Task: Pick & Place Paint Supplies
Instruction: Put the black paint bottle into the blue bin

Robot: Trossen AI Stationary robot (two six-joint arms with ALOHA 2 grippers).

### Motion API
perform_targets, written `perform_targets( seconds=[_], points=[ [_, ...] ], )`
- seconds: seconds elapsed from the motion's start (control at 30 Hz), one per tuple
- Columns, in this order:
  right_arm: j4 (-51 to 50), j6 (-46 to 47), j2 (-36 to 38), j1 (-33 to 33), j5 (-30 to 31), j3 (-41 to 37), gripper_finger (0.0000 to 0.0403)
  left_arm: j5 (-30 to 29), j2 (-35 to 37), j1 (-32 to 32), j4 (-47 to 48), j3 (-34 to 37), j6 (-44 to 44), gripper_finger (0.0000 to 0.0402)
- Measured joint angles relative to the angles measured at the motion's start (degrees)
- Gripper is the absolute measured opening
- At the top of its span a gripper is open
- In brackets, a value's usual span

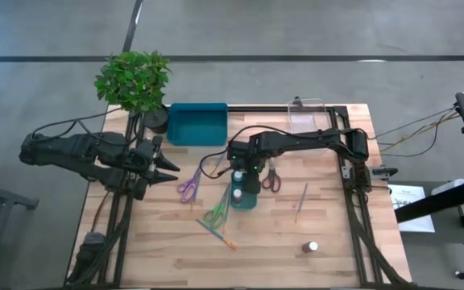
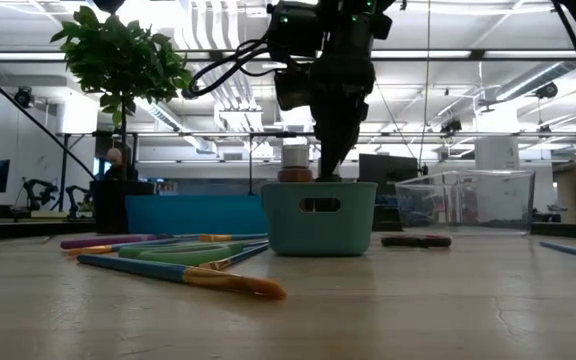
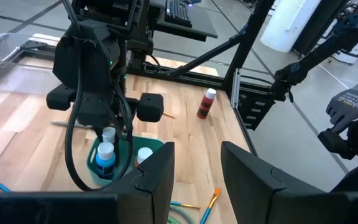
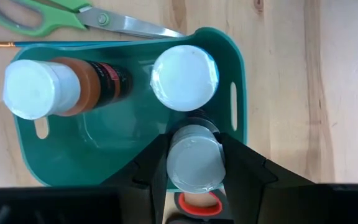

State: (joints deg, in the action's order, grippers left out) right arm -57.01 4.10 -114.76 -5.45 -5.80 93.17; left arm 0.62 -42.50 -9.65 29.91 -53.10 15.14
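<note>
Step in hand, by my reading: right gripper (image 4: 193,163) lowering a white-capped pot (image 4: 193,157) into the small teal bin (image 4: 240,74) mid-table. Fingers closed on the pot's sides, pot upright, inside the bin's far end. To do it well: sink straight down clear of the upright pot (image 4: 184,78) just beside it, let go only once the base is seated. A third pot (image 4: 42,87) leans in the bin's other end

Left gripper (image 1: 166,167) waits at the table's left side, fingers apart, empty

One pot (image 1: 312,246) lies out on the wooden table (image 1: 377,266), well apart from the bin; green scissors (image 1: 215,213), purple scissors (image 1: 188,186), red scissors (image 1: 271,179) and brushes (image 1: 217,234) lie around the bin

Room: open hall, ceiling strip lights, potted plant (image 1: 134,79) at the table's far left corner
</note>
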Motion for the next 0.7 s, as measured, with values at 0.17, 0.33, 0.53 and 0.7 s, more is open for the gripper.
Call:
perform_targets(
  seconds=[0.17, 0.33, 0.53, 0.7],
  points=[
    [-0.1, 0.0, 0.0, 0.0, 0.1, 0.0, 0.0110, 0.0, 0.0, 0.0, 0.0, 0.0, 0.1, 0.0141],
    [-0.1, 0.1, 0.0, 0.0, 0.0, 0.0, 0.0112, 0.0, 0.0, 0.0, 0.0, 0.0, 0.1, 0.0141],
    [-0.2, 0.0, -0.1, 0.0, 0.0, -0.1, 0.0155, 0.0, 0.0, 0.0, 0.0, 0.0, 0.3, 0.0141],
    [-0.3, -0.3, -0.2, 0.0, 0.1, -0.2, 0.0195, 0.0, 0.0, 0.0, 0.0, 0.0, 0.3, 0.0141]
  ],
)
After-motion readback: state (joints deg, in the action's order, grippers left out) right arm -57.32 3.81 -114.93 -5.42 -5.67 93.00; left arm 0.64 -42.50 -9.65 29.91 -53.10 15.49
